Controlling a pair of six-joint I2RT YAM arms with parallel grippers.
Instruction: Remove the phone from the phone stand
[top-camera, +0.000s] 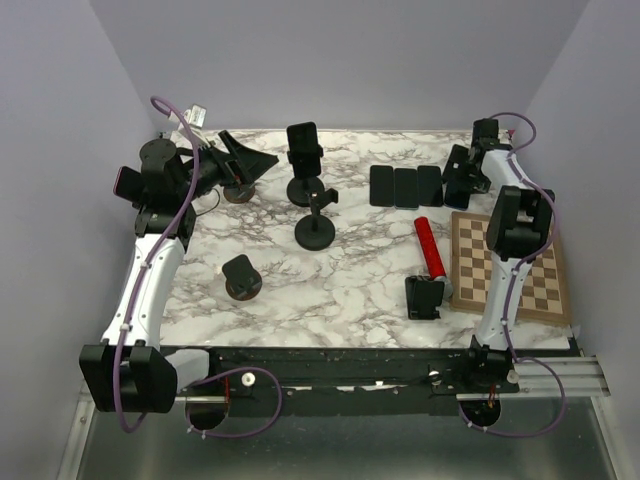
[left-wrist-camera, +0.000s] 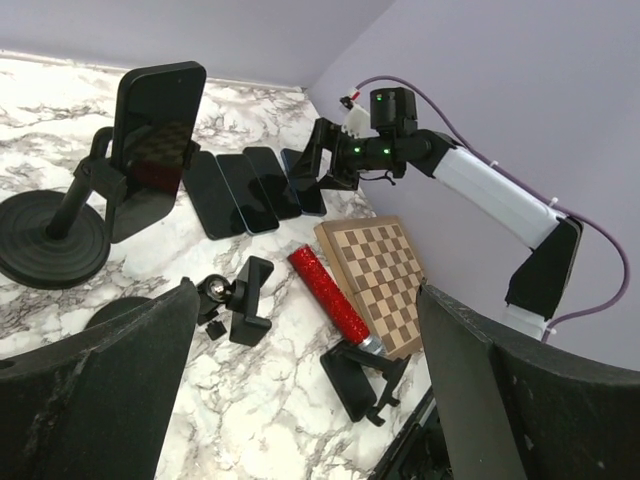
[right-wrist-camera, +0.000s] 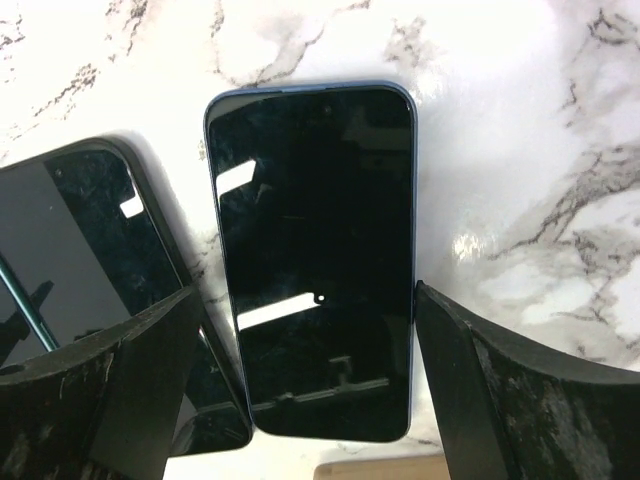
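Phone (top-camera: 303, 143): upright in clamp of phone stand (top-camera: 304, 190), not yet removed; upper part exposed, free for grasp.
Left hand (top-camera: 250, 160): just left of phone stand, spread wide, empty, aimed toward it, likely lining up to straddle phone.
Right hand (top-camera: 458, 177): well right of phone stand, fingers wide apart, gripping nothing, low over end of row of flat phones (top-camera: 405, 186) lying on surface (top-camera: 350, 290). Likely starting to close on end phone, clear of left arm's path to phone stand.

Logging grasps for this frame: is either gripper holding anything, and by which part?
Nothing is held. The left gripper is open and empty; the right gripper is open above a phone lying flat.
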